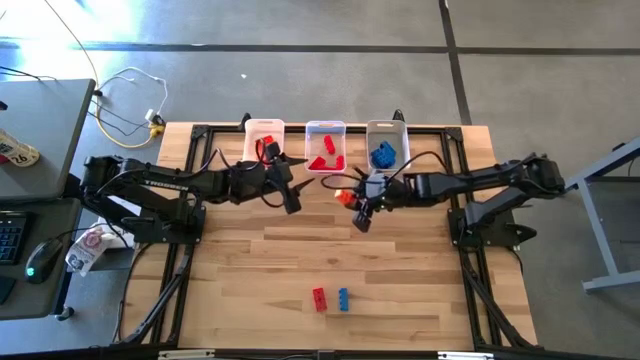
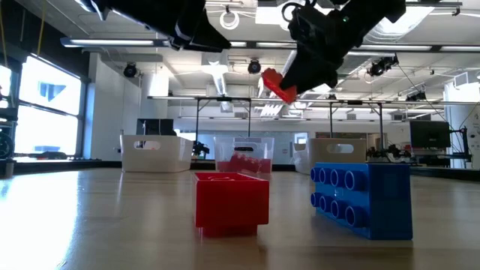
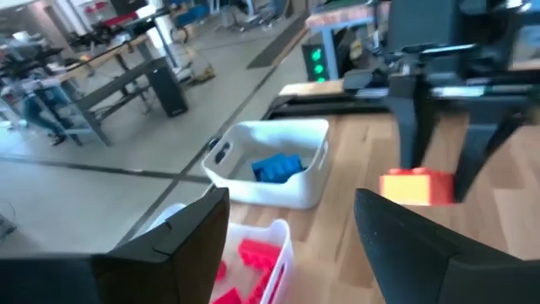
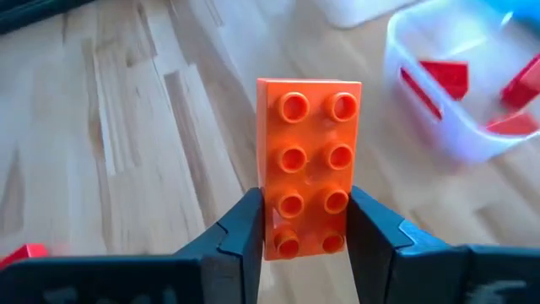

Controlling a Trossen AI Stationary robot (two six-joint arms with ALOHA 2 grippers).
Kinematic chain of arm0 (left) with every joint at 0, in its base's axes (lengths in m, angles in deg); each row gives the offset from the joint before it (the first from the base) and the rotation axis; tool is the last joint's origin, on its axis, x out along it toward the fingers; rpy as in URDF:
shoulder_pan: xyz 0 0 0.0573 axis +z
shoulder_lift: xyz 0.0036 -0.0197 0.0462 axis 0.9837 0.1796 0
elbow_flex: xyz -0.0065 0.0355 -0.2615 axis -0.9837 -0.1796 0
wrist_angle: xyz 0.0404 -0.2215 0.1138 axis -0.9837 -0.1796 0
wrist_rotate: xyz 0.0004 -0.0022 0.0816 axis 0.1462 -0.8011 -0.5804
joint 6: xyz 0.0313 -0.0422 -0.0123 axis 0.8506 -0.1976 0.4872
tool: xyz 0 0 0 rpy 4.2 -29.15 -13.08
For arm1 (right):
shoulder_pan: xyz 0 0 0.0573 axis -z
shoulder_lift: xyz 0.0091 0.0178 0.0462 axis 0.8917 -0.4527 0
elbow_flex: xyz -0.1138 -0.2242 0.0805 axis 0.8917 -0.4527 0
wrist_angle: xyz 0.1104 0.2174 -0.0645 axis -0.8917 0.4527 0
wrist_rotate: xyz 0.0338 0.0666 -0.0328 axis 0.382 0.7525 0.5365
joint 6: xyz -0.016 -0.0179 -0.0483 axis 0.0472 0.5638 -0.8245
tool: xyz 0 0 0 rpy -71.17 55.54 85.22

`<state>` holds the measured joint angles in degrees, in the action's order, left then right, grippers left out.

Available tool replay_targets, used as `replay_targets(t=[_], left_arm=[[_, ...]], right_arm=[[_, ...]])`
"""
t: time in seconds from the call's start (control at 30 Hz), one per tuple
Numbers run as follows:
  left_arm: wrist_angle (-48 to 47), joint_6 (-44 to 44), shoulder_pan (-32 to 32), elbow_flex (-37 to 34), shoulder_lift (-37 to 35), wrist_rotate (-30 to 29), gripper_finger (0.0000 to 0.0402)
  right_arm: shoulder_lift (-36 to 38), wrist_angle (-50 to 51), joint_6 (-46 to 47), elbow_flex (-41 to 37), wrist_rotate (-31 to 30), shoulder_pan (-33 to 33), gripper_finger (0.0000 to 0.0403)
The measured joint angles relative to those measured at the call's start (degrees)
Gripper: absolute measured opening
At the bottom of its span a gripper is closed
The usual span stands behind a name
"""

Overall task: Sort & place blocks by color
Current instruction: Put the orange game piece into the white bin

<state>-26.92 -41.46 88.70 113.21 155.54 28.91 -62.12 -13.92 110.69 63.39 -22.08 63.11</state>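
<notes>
Right gripper [image 4: 305, 221] pinching orange studded plastic brick [image 4: 309, 160] at its lower end, aloft just near side of middle translucent white bin [image 1: 326, 146] holding red bricks. Orange belongs elsewhere; judge carry leftward, level, release low. Left gripper [image 3: 291, 232] spread, empty, near far-left bin [image 1: 265, 137].
</notes>
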Motion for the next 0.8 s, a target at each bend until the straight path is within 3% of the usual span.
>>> replay_targets(t=[0.33, 0.8], left_arm=[[2.1, -0.4, 0.7, 0.0, 0.0, 13.5, 0.0254], [4.1, -10.2, 0.7, 0.0, 0.0, 19.7, 0.0253]], right_arm=[[0.8, -6.9, -12.3, 0.0, 0.5, 1.2, 0.0105], [0.8, -21.5, -23.6, 0.0, 4.5, 1.2, 0.0105]])
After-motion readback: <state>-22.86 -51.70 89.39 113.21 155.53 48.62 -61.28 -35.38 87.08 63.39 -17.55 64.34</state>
